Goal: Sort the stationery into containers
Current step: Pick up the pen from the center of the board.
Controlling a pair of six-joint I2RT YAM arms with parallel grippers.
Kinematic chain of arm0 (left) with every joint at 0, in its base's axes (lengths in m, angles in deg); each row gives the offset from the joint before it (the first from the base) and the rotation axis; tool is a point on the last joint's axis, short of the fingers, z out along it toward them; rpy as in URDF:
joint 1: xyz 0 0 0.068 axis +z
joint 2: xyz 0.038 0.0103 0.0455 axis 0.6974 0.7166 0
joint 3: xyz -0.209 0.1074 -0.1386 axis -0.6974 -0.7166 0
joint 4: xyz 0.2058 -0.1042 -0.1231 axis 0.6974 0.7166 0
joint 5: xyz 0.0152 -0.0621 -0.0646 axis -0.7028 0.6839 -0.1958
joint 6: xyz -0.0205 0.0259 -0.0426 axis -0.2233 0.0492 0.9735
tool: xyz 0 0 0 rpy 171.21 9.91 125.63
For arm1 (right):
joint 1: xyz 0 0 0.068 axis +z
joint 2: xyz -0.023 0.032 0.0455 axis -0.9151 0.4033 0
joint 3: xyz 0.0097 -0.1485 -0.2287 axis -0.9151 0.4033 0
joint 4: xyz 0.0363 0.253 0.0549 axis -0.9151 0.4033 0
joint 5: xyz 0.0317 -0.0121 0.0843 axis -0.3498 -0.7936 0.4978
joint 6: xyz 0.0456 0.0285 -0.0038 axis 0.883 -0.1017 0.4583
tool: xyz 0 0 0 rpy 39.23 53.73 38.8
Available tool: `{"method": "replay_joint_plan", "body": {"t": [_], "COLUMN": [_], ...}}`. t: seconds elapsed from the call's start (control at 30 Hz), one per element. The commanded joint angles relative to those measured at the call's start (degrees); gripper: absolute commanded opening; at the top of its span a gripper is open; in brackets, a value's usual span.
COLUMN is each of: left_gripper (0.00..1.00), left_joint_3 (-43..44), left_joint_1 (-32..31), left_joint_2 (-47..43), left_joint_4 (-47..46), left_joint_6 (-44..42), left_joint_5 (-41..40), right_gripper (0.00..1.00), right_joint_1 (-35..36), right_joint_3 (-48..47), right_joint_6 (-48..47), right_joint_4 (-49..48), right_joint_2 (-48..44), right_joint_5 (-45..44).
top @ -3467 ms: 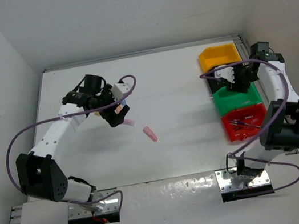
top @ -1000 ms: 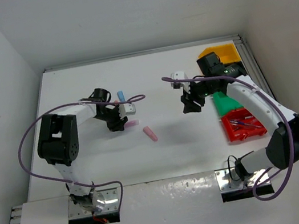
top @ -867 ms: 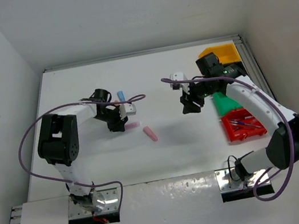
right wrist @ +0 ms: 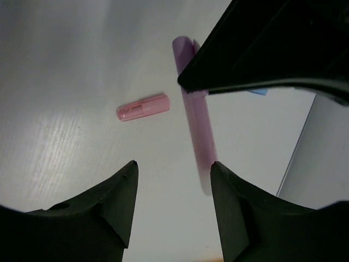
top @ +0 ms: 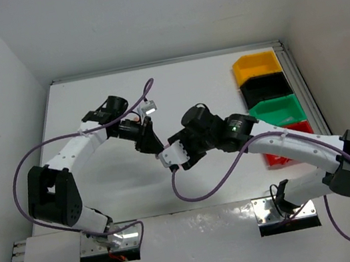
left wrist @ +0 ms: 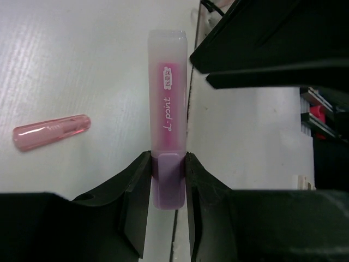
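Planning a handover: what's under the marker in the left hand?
White table shows around the lilac-pink plastic marker; a pink translucent marker lies beside it. Directly beneath is covered.

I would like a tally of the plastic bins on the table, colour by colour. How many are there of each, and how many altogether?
Yellow bin: 1
Black bin: 1
Green bin: 1
Red bin, partly hidden: 1
Total: 4 bins

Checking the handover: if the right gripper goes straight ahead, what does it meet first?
Likely the highlighter clamped in the left gripper, right ahead of the right gripper's open gap; depth unclear.
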Motion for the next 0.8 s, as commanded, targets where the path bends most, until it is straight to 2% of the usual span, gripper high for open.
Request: {"method": "replay_joint_plan", "body": {"t": [0.0, 0.23, 0.33, 0.43, 0.47, 0.6, 0.67, 0.7, 0.73, 0.77], "left_gripper": [0.06, 0.06, 0.06, 0.10, 0.12, 0.14, 0.23, 0.33, 0.54, 0.61], "left_joint_3": [0.8, 1.3, 2.1, 3.1, 3.4, 4.2, 4.9, 5.1, 5.3, 5.7], "left_joint_1": [-1.7, -2.8, -3.0, -2.8, -2.9, -2.7, -2.4, -2.1, -1.9, -1.5], "left_joint_2": [-0.1, 0.0, 0.7, 1.2, 1.3, 1.4, 1.2, 0.9, 0.8, 0.4], "left_joint_4": [-1.4, -2.1, -2.1, -1.9, -2.0, -2.6, -2.7, -2.8, -2.9, -3.0], "left_joint_6": [5.3, 7.8, 8.6, 8.7, 8.9, 9.0, 8.9, 8.7, 8.6, 8.5], "left_joint_5": [3.3, 4.0, 5.2, 6.4, 6.5, 7.2, 8.3, 8.6, 8.9, 8.3], "right_gripper": [0.55, 0.54, 0.45, 0.31, 0.22, 0.05, 0.01, 0.00, 0.00, 0.00], "right_joint_1": [2.4, 4.4, 4.6, 4.5, 4.4, 2.4, 0.3, -0.7, -3.0, -4.3], "right_joint_3": [-1.2, 0.4, 0.5, 1.0, 1.1, 2.7, 3.4, 3.7, 4.0, 4.6], "right_joint_6": [-3.9, -6.6, -7.6, -7.7, -7.6, -6.8, -6.4, -6.2, -5.9, -5.8], "right_joint_4": [-4.8, -7.9, -8.2, -8.6, -8.7, -9.9, -10.2, -10.2, -10.4, -9.9], "right_joint_2": [1.4, 3.4, 4.2, 4.6, 4.6, 4.1, 3.6, 2.6, 2.0, 1.4], "right_joint_5": [-6.2, -8.1, -7.8, -7.3, -7.2, -6.7, -5.9, -5.8, -5.6, -4.9]}}
